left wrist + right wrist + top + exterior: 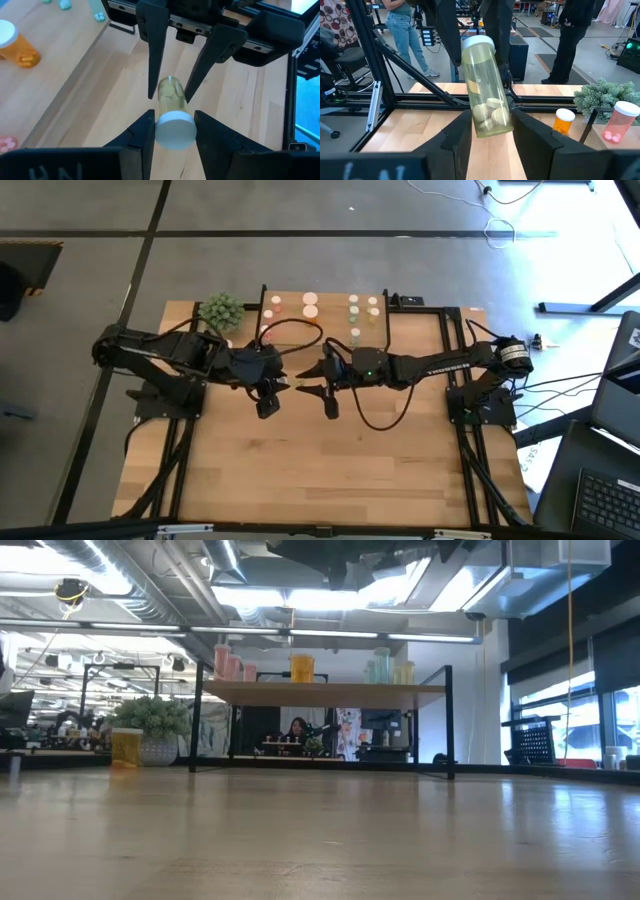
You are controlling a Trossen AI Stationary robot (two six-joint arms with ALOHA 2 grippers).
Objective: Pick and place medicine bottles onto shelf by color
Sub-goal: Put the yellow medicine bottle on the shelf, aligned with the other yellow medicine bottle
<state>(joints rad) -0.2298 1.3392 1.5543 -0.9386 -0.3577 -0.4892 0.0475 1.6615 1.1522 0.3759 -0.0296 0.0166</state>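
A pale green-yellow medicine bottle (485, 95) with a white cap hangs in the air over the middle of the table, between my two grippers. My left gripper (174, 116) is shut on its cap end. My right gripper (491, 117) faces it from the table's right and is closing on the other end. The shelf (320, 690) stands at the far edge. It carries pink bottles (232, 665) at its left, an orange one (302, 668) in the middle and pale green ones (390, 668) at its right. My left gripper pinches the white cap (175, 131) between its two fingers, which come from the table's left and slant down. The bottle runs on forward from the fingers, clear of the table. My right gripper has the bottle's bottom end (492, 120), where the pills lie, between its two fingers. They come nearly level from the table's right. The bottle reaches on past the fingertips, with its cap end tilted up.
A spiky green plant (221, 310) stands at the far left beside the shelf, with an orange bottle (126, 747) on the table next to it. Black frame rails (455, 360) run along the table's sides. People stand in the room beyond (405, 30).
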